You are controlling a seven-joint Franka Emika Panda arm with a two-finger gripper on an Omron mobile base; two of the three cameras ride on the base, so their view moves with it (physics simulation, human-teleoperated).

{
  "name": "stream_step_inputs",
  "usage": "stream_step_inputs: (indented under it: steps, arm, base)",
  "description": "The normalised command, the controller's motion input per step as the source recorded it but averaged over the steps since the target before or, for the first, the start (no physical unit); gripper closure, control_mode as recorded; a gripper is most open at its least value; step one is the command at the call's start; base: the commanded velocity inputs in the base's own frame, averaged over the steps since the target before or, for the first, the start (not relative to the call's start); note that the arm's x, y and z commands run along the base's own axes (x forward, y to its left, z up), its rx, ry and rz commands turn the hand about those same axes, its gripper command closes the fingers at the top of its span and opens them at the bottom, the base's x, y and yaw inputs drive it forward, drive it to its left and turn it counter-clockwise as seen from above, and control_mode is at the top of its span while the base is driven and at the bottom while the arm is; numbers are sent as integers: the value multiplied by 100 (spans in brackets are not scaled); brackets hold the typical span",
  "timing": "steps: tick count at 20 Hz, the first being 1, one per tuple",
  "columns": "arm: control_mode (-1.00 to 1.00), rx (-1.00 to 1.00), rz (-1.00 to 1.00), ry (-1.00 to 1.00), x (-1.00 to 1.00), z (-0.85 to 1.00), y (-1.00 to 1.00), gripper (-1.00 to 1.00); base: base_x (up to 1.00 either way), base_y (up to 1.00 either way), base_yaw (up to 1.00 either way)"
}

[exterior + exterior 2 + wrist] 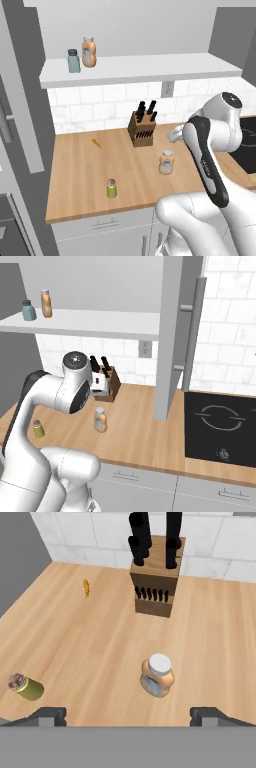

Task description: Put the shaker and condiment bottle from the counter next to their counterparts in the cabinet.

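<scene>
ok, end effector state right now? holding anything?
End effector: open, holding nothing; it hangs above the rounded orange-tan bottle with a pale grey cap standing on the light wooden counter.

bare table (90, 642) lies open between the shaker (26, 687) and the condiment bottle (158, 676). the knife block (156, 574) stands behind the bottle.

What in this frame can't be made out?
- Small orange thing on the counter: too small to identify in left base and hand views.
- Knife block: partly hidden by the arm in right base view.
- Cooktop: cut off by the edge in left base view.
</scene>
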Motion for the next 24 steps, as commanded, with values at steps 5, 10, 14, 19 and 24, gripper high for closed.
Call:
stream_step_inputs:
  steps: [5, 10, 14, 19, 24]
  arm:
    - [-100, -1, 0, -16, 0, -42, 0, -100]
    - [-100, -1, 3, -21, 0, -59, -14, -100]
    - [-100, 0, 7, -20, 0, -48, -32, -100]
    - [-100, 0, 7, -9, 0, -32, -30, -100]
    - [-100, -2, 0, -4, 4, -44, -1, -100]
  base:
    - [0, 0, 0]
    - [0, 0, 0]
    - [0, 0, 0]
    - [0, 0, 0]
    - [0, 0, 0]
